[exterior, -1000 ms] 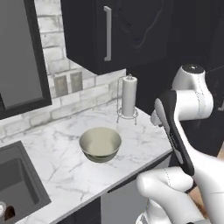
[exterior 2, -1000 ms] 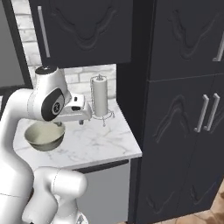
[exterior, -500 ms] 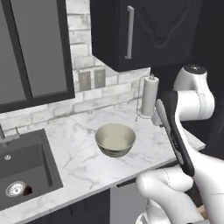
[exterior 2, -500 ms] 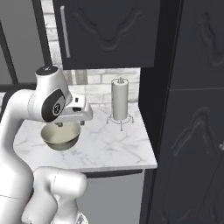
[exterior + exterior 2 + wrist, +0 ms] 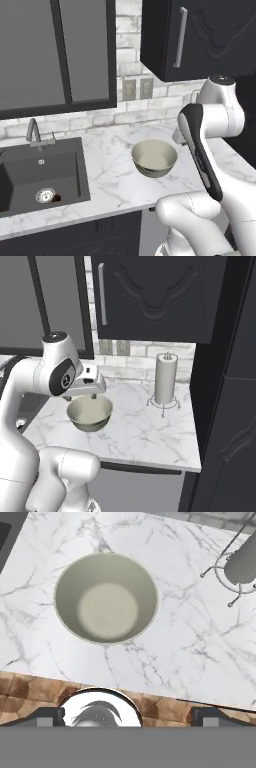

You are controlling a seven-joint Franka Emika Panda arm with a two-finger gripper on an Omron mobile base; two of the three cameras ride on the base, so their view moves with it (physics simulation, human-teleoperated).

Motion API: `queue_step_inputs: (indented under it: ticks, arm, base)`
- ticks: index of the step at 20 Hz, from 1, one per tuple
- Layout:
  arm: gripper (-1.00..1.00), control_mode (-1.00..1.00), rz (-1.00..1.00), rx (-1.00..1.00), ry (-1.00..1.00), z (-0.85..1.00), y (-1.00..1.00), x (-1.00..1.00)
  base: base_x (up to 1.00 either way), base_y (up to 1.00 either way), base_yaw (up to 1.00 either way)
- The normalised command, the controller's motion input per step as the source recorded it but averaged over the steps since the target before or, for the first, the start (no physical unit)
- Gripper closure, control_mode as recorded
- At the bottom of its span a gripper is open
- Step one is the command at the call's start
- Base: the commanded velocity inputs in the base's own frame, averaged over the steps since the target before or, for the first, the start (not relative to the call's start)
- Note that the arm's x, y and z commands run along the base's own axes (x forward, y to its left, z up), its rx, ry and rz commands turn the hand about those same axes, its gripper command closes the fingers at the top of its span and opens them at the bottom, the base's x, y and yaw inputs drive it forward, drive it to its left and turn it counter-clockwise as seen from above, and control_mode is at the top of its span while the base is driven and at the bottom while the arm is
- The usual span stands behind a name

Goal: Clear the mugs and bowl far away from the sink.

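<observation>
The bowl stands upright on the white marble counter, pale olive inside, with nothing in it. In the hand view the bowl lies ahead of the hand, apart from it. My gripper hovers short of the bowl, open, its two dark tips wide apart with nothing between them. The sink, a dark recessed basin with a silver drain and chrome faucet, sits left of the bowl. The mugs are out of view.
A paper towel holder stands at the counter's right end by a tall dark cabinet. Dark wall cabinets hang above. A brick backsplash with outlets backs the counter.
The whole picture has shifted: the base has driven left along the counter, bringing the sink into view. The bowl stays on the counter and the arm keeps its pose.
</observation>
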Motion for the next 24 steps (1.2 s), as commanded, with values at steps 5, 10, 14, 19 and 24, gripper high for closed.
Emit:
queue_step_inputs:
  ticks: [5, 10, 14, 19, 24]
  arm:
    - [-1.00, -1.00, 0.12, 0.03, -0.03, -0.31, 0.00, 0.33]
    - [-1.00, -1.00, -0.02, 0.00, 0.00, -0.23, 0.05, 0.19]
    - [-1.00, -1.00, -0.22, 0.01, 0.00, -0.20, 0.00, 0.01]
    - [-1.00, -1.00, -0.34, 0.09, 0.04, -0.25, 0.00, 0.00]
    - [-1.00, -1.00, -0.23, 0.16, -0.01, -0.26, -0.07, 0.00]
  base:
    - [0.00, 0.00, 0.00]
    - [0.00, 0.00, 0.00]
    - [0.00, 0.00, 0.00]
    - [0.00, 0.00, 0.00]
    - [0.00, 0.00, 0.00]
